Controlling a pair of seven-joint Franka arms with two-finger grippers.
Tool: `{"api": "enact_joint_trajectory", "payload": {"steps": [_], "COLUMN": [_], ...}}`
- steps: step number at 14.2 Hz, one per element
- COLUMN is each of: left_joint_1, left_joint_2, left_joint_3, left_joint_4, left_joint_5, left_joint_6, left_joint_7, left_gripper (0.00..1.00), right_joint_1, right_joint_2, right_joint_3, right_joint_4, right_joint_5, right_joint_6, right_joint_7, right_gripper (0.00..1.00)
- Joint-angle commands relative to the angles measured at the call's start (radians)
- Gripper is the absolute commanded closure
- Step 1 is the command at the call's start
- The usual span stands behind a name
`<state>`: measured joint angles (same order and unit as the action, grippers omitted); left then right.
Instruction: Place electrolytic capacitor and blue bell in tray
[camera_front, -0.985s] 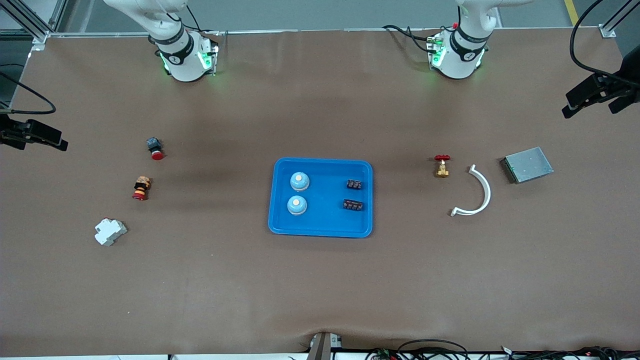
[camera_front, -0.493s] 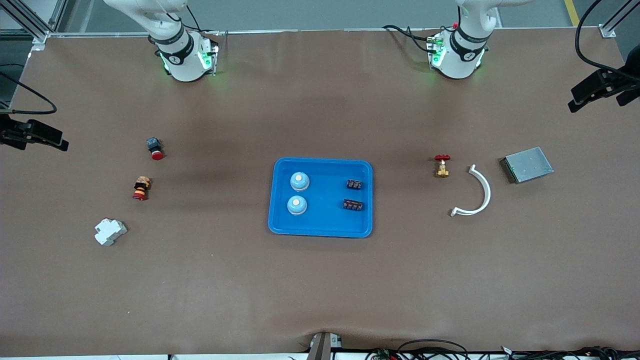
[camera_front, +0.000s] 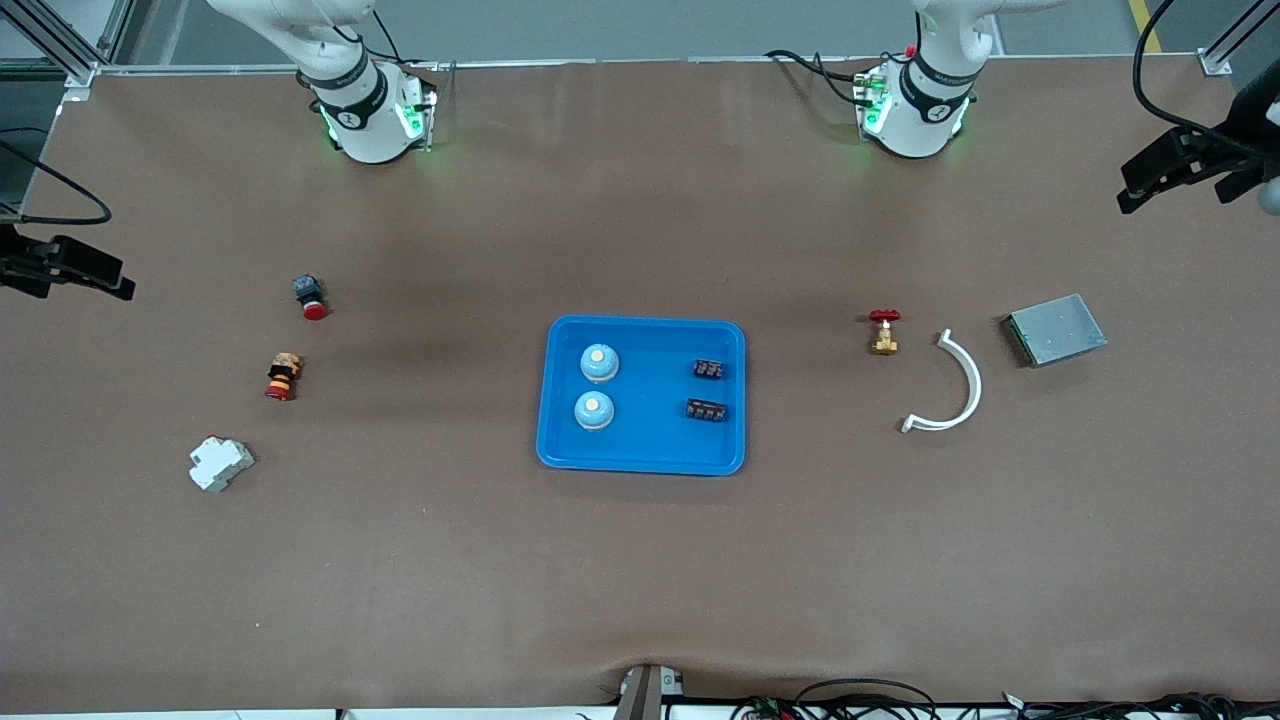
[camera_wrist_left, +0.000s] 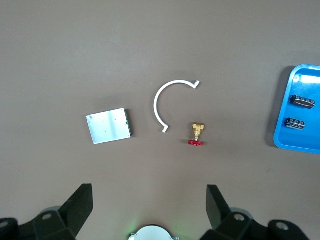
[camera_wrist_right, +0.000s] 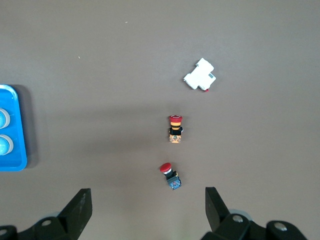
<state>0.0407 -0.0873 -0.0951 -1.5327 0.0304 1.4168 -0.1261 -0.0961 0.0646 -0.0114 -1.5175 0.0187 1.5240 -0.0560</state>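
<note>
Brown counter (camera_front: 640, 580) bearing the glossy blue tray (camera_front: 641, 455) at frame centre, holding two domed blue bells (camera_front: 599, 363) and two black capacitor blocks (camera_front: 708, 369). The wrist views show the jaws spread: left gripper (camera_wrist_left: 150, 207) over a flat grey metal box (camera_wrist_left: 108, 125), white plastic arc (camera_wrist_left: 159, 100) and brass valve (camera_wrist_left: 196, 135); right gripper (camera_wrist_right: 148, 207) over three switches. No legible writing

Valve (camera_front: 883, 332), arc (camera_front: 951, 386), grey box (camera_front: 1056, 329), e-stops (camera_front: 282, 376).
</note>
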Motion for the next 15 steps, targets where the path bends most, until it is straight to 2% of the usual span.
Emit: {"api": "enact_joint_trajectory", "payload": {"steps": [1, 10, 15], "left_joint_1": [0.002, 0.007, 0.004], "left_joint_2": [-0.022, 0.015, 0.023], "left_joint_3": [-0.006, -0.002, -0.001], "left_joint_4": [-0.015, 0.043, 0.043], "left_joint_5": [0.005, 0.006, 0.006], "left_joint_6": [0.008, 0.008, 0.008], "left_joint_7": [0.019, 0.02, 0.02], "left_gripper": [0.0, 0.0, 0.0], "right_joint_1": [-0.017, -0.016, -0.014], "right_joint_2": [-0.032, -0.045, -0.046], "right_joint_3": [0.016, 0.018, 0.018], "right_joint_4": [-0.024, -0.02, -0.02], "right_joint_5": [0.003, 0.003, 0.009], "right_joint_6": [0.005, -0.025, -0.025], "right_joint_7": [0.005, 0.03, 0.031], "right_gripper": [0.0, 0.0, 0.0]}}
